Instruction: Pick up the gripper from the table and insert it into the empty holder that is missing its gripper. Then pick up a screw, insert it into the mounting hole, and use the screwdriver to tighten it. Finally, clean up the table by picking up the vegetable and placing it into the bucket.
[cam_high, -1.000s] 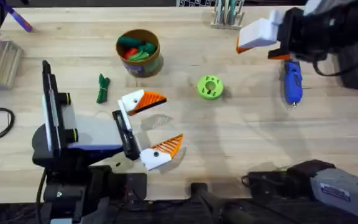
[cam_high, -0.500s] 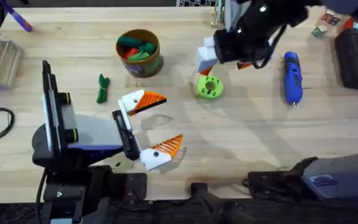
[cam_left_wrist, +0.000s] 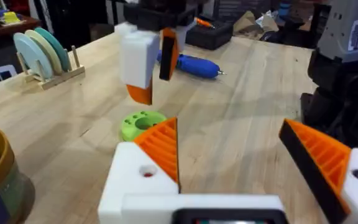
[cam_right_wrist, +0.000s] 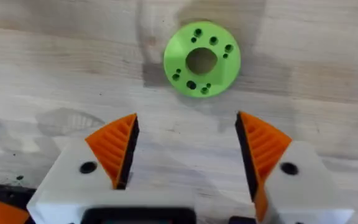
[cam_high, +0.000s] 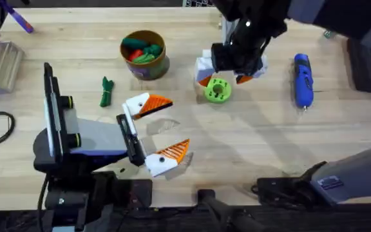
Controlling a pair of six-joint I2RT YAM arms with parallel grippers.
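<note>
Your right gripper [cam_right_wrist: 185, 155] hangs over the green disc [cam_right_wrist: 202, 59], fingers spread wide and empty. Your left gripper [cam_high: 160, 129] is held above the desk [cam_high: 269, 142], fingers wide apart, empty. The vegetable [cam_high: 106, 91] lies beside the bucket [cam_high: 144, 54]; the screwdriver [cam_high: 302, 80] is well right.

— Where's the screwdriver [cam_high: 302, 80]?
— Lying flat on the table, far right, blue with a dark band, its thin silver tip pointing toward the near edge.

— And the vegetable [cam_high: 105, 91]?
— Small, dark green and knotted, lying on the wood just left of and nearer than the bucket [cam_high: 144, 54], apart from it.

— The bucket itself?
— Upright, tan-yellow rim, brownish sides, with green and orange-red toy pieces inside.

— The holder?
— Both white mounts on the left tool [cam_high: 154, 131] carry orange ribbed fingers; I cannot tell an empty one.
</note>
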